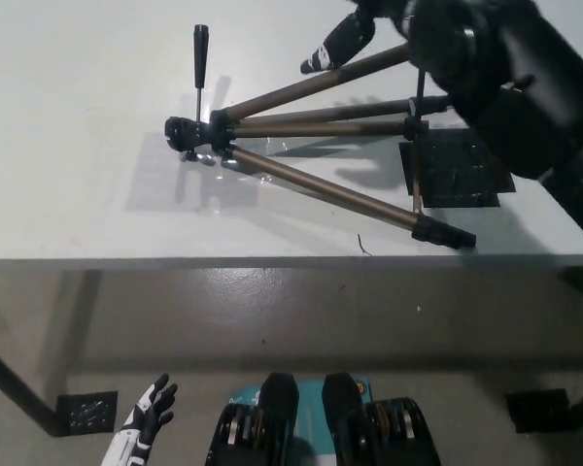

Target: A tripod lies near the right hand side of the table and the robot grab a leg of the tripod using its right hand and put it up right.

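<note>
Tripod (301,146) lies flat on the desk (78,146), legs fanned rightward. Right robot hand (369,29) hovers over the upper leg (311,85), fingers apart, so I judge this the reach; next it must clamp that leg. Left robot hand (146,427) rests low, open.

The bronze-legged tripod (311,136) lies flat on the table, legs splayed rightward.

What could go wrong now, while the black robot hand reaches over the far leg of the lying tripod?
1. The right robot hand is above the far leg and may push it, not grip it.
2. The tripod has spread legs, so lifting one leg may swing the handle across the table.
3. The near leg's foot lies close to the table edge and may slide off.

The left robot hand rests low.
</note>
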Available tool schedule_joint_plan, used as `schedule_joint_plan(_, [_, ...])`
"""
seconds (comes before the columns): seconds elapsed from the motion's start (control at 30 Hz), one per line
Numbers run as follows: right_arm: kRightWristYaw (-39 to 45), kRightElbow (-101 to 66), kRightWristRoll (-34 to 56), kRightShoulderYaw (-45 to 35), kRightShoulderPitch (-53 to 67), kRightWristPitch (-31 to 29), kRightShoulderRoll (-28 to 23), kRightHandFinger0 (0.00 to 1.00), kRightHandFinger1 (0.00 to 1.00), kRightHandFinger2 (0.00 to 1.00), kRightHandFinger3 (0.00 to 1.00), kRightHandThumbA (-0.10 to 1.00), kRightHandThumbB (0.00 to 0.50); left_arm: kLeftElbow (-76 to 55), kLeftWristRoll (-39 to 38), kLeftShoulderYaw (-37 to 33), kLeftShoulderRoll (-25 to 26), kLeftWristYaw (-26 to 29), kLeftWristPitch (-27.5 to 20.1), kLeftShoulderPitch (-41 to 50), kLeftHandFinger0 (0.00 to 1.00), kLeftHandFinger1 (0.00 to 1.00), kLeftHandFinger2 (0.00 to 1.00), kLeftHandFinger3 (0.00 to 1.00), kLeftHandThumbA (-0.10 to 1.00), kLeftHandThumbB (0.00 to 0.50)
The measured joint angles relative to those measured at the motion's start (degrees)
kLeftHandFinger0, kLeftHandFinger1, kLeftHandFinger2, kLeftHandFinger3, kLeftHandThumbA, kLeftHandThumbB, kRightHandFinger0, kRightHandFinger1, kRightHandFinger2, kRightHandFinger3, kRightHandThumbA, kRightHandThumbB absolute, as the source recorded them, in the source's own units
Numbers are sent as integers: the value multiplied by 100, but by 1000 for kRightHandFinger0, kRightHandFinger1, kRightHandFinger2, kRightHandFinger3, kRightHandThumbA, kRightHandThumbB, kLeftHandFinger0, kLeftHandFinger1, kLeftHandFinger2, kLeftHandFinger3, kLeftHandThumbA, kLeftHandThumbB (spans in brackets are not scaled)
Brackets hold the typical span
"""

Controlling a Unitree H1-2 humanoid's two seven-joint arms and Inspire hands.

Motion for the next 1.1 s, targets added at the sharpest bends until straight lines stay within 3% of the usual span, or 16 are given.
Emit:
schedule_joint_plan(0.23, [45, 1237, -515, 598, -114, -53, 342, 1000, 1000, 1000, 1000, 887, 500, 2, 31, -55, 7, -1, -32, 116, 1000, 1000, 1000, 1000, 1000, 355])
schedule_joint_plan(0.53, [-75, 1851, -912, 822, 75, -206, 382, 1000, 1000, 1000, 1000, 953, 500, 2, 32, -69, 6, -1, -69, 112, 1000, 1000, 1000, 1000, 1000, 326])
schedule_joint_plan(0.6, [-225, 1889, -1050, 878, 141, -250, 386, 1000, 1000, 1000, 1000, 945, 500, 11, 31, -69, 6, -1, -110, 112, 1000, 1000, 1000, 1000, 1000, 342])
schedule_joint_plan(0.63, [-287, 1905, -1108, 921, 154, -263, 386, 1000, 1000, 1000, 1000, 782, 442, 19, 28, -68, 6, -1, -127, 109, 1000, 1000, 1000, 1000, 1000, 350])
schedule_joint_plan(0.67, [-371, 1949, -1185, 979, 181, -274, 387, 1000, 1000, 1000, 1000, 750, 460, 24, 27, -68, 6, -1, -139, 108, 1000, 1000, 1000, 1000, 1000, 352])
schedule_joint_plan(0.7, [-502, 2011, -1276, 1062, 212, -291, 389, 951, 898, 949, 1000, 415, 282, 25, 28, -69, 6, -1, -147, 108, 1000, 1000, 1000, 1000, 1000, 352])
schedule_joint_plan(0.73, [-651, 2059, -1357, 1118, 242, -311, 394, 717, 773, 915, 1000, 333, 301, 25, 28, -68, 7, -1, -154, 108, 1000, 1000, 1000, 1000, 1000, 351])
schedule_joint_plan(0.77, [-789, 2092, -1408, 1137, 264, -328, 394, 298, 400, 568, 848, 166, 262, 29, 28, -66, 7, 0, -154, 106, 1000, 1000, 1000, 1000, 1000, 344])
schedule_joint_plan(0.8, [-919, 2130, -1443, 1150, 289, -350, 395, 14, 119, 300, 572, -49, 287, 34, 28, -65, 7, 0, -154, 105, 1000, 1000, 1000, 1000, 1000, 344])
schedule_joint_plan(0.83, [-1099, 2174, -1482, 1169, 322, -373, 395, 3, 24, 148, 336, -68, 284, 35, 28, -64, 6, 0, -153, 104, 1000, 1000, 1000, 1000, 1000, 344])
schedule_joint_plan(0.87, [-1234, 2208, -1510, 1180, 345, -394, 395, 0, 2, 102, 186, -94, 261, 35, 28, -65, 6, 0, -152, 104, 1000, 1000, 1000, 1000, 1000, 344])
schedule_joint_plan(0.93, [-1521, 2262, -1551, 1198, 389, -437, 395, 0, 170, 465, 125, -100, 215, 36, 28, -65, 5, 0, -150, 103, 1000, 1000, 1000, 1000, 1000, 354])
schedule_joint_plan(1.0, [-1768, 2310, -1579, 1201, 415, -486, 395, 0, 199, 549, 175, -100, 223, 36, 29, -65, 5, 0, -147, 100, 1000, 1000, 1000, 1000, 1000, 359])
schedule_joint_plan(1.03, [-1933, 2347, -1599, 1201, 430, -513, 395, 0, 182, 553, 155, -100, 206, 36, 29, -64, 5, 0, -145, 98, 1000, 1000, 1000, 1000, 1000, 357])
schedule_joint_plan(1.07, [-2058, 2375, -1617, 1201, 443, -543, 395, 0, 143, 529, 120, -100, 238, 36, 30, -64, 5, 1, -142, 97, 1000, 1000, 1000, 1000, 1000, 357])
schedule_joint_plan(1.1, [-2181, 2405, -1629, 1201, 457, -572, 394, 0, 130, 541, 81, -100, 203, 36, 30, -64, 6, 1, -139, 96, 1000, 1000, 1000, 1000, 1000, 363])
